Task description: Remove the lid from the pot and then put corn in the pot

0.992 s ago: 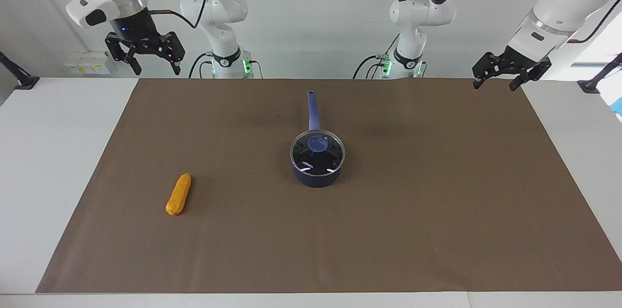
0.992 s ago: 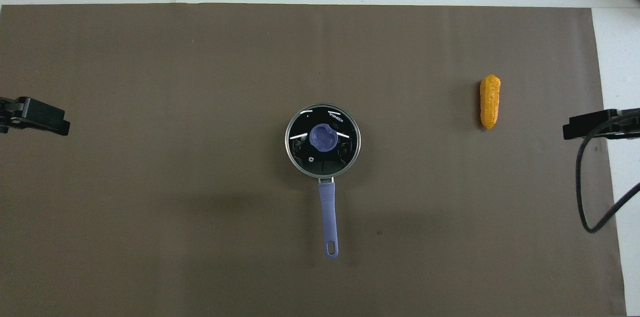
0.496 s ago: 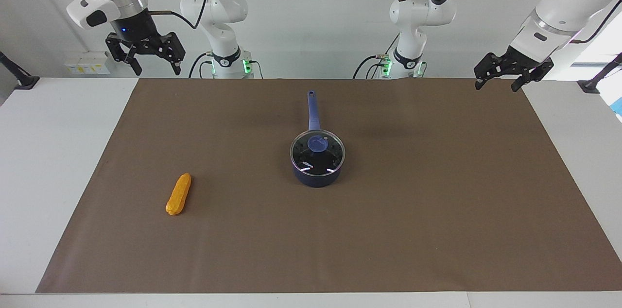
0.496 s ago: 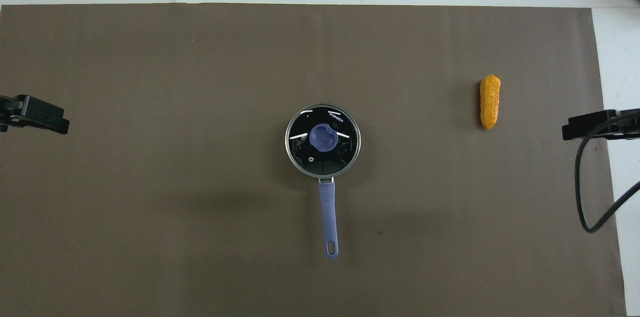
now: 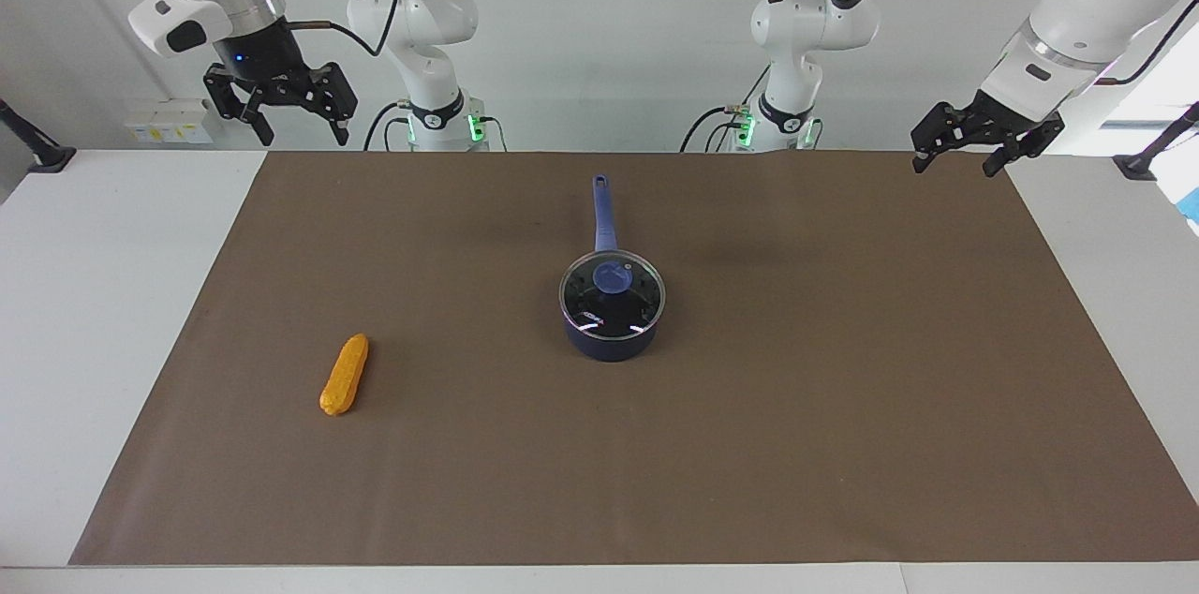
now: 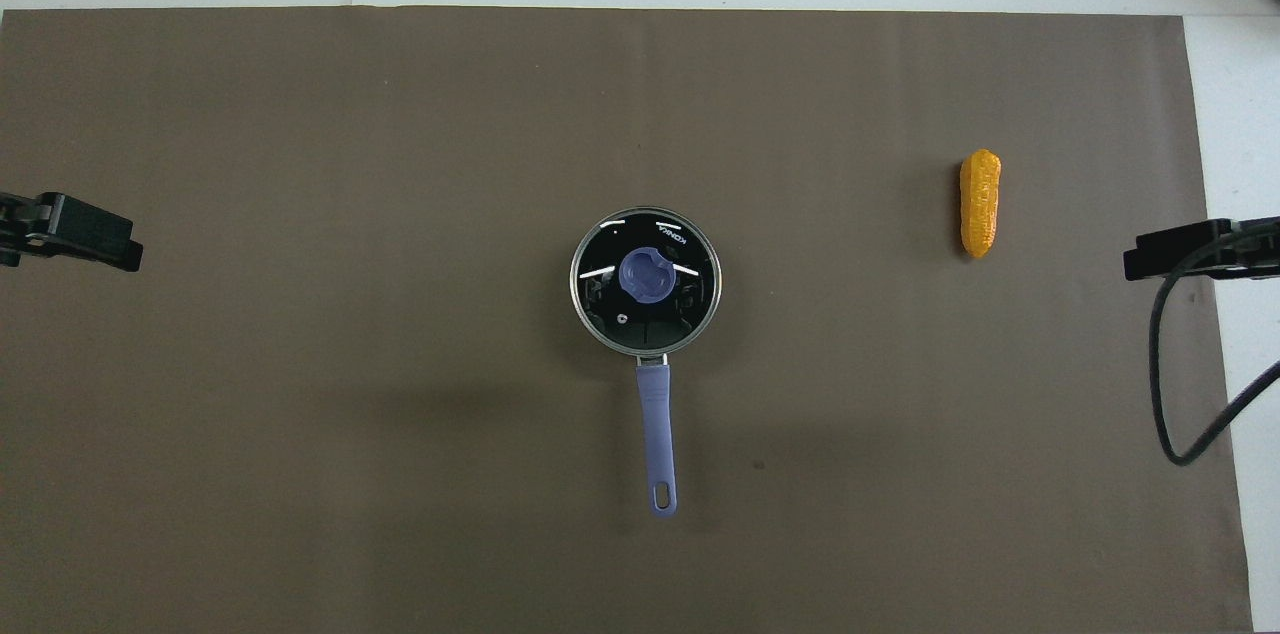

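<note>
Lid (image 5: 612,292) sits flat on the pot (image 5: 610,339) mid-mat, handle pointing at the robots (easy knob access from above). Corn (image 5: 345,375) lies well apart from the pot toward the right arm's end, so that arm probably fetches it. Right gripper (image 5: 293,122) and left gripper (image 5: 961,155) both hang empty, jaws apart, up over the mat's left and right ends, well apart from the pot.

Both views are bright and evenly lit from above; focus is sharp throughout, with no motion blur; the brown mat (image 5: 843,388) is matte and glare-free; soft, faint shadows lie on it at about 5 o'clock and 7 o'clock of the pot (image 6: 645,282) in the overhead view; the lid (image 5: 612,293) carries short white glints; daylight whitens the facing view's edge at 3 o'clock.
</note>
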Robot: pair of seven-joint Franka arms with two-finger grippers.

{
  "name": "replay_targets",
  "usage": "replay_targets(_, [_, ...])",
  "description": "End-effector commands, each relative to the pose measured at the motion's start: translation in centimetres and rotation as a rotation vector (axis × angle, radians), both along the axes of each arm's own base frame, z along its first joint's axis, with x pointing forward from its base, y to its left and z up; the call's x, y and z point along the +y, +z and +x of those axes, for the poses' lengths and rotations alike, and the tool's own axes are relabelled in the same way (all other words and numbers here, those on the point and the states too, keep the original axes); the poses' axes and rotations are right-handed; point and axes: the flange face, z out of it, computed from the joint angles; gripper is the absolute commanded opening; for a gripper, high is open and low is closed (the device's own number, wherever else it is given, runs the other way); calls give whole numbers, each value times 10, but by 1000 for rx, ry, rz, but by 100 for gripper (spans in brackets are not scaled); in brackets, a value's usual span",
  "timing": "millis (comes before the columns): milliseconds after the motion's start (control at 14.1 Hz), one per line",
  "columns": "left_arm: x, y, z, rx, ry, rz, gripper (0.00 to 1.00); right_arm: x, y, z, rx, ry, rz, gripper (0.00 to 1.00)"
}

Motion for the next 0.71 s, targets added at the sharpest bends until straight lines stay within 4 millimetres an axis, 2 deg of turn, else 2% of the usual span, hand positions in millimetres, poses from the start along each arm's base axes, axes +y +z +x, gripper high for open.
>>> replay_targets(0, [-1,1,-8,13,2,-9,100,-4,-1,-3,-2,15,19,100])
replay_targets(496, [-15,-5,-13,21,-31,-14,100,-4,-1,-3,1,15,19,100])
replay_targets(567, [-30,-5,-12,15,-61,-16,100,-4,0,-4,0,15,19,100])
replay_targets(638, [-36,-8,-11,16,-69,-21,100,-4,-1,-3,1,15,19,100])
